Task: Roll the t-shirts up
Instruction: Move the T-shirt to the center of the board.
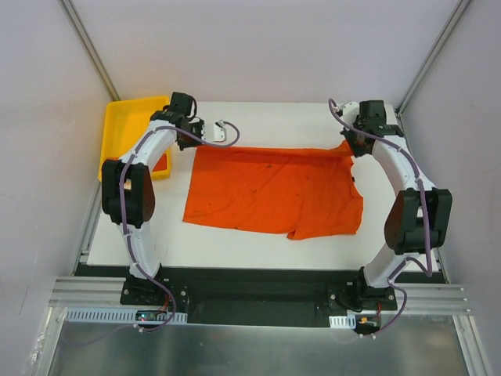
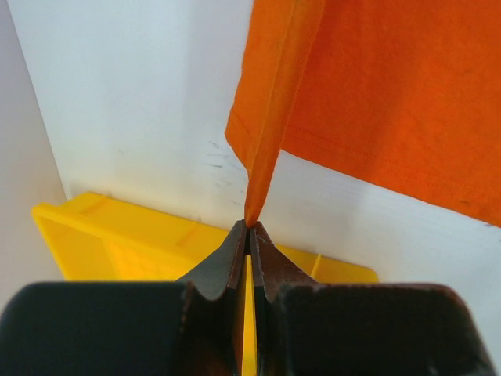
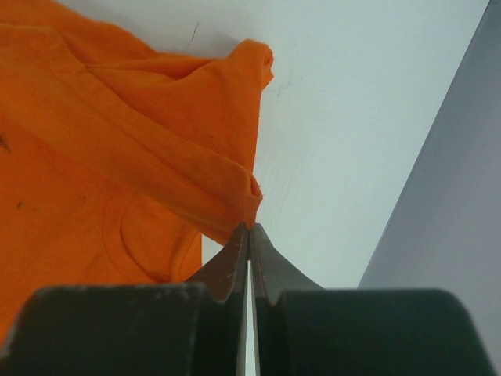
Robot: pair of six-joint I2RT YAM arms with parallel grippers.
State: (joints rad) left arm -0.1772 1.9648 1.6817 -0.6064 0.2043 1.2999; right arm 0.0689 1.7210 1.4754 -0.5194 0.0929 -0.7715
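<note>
A yellow plastic tray (image 1: pixel 125 125) sits at the corner of the white table (image 1: pixel 258 254), just left of the left gripper (image 1: pixel 196 139). A small white thing (image 1: pixel 220 130) lies close on the gripper's right side, too small to tell what it is.

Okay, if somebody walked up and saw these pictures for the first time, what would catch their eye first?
The bright orange t-shirt spread flat across the middle of the white table stands out first. Next, each arm pinches one of its far corners: the left pincer is shut on the far left corner, the right pincer on the far right one. A yellow tray sits at the table's far left corner.
</note>
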